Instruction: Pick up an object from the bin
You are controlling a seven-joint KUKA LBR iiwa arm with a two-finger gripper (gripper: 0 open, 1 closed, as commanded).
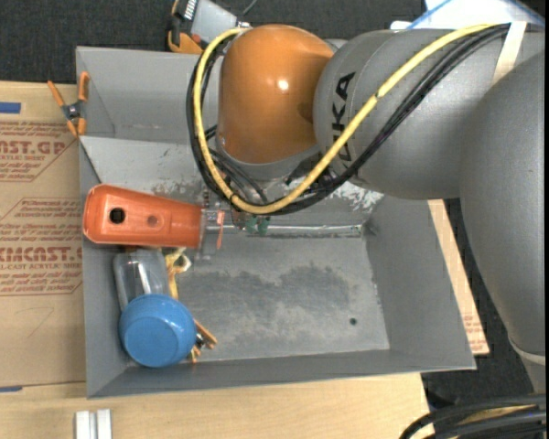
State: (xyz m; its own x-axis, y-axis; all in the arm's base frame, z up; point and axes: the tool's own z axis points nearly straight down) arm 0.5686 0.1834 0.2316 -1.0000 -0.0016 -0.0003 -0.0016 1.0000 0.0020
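Note:
An orange, blunt-ended plastic tool [137, 218] with a small black hole lies on its side at the bin's left, pointing right. My gripper [216, 227] shows just under the arm's orange dome, right at that tool's right end and seemingly touching it; most of the gripper is hidden by the dome. Below the tool lies a clear bottle [139, 277] with a big blue cap [157, 330], in the bin's front left corner. A thin clear strip [306, 231] with a greenish end stretches to the right of the gripper along the bin floor.
Small yellowish bits lie beside the bottle [176, 262] and next to the blue cap [201, 339]. The bare grey floor spreads over the bin's middle and right. The arm and its cables cover the back of the bin.

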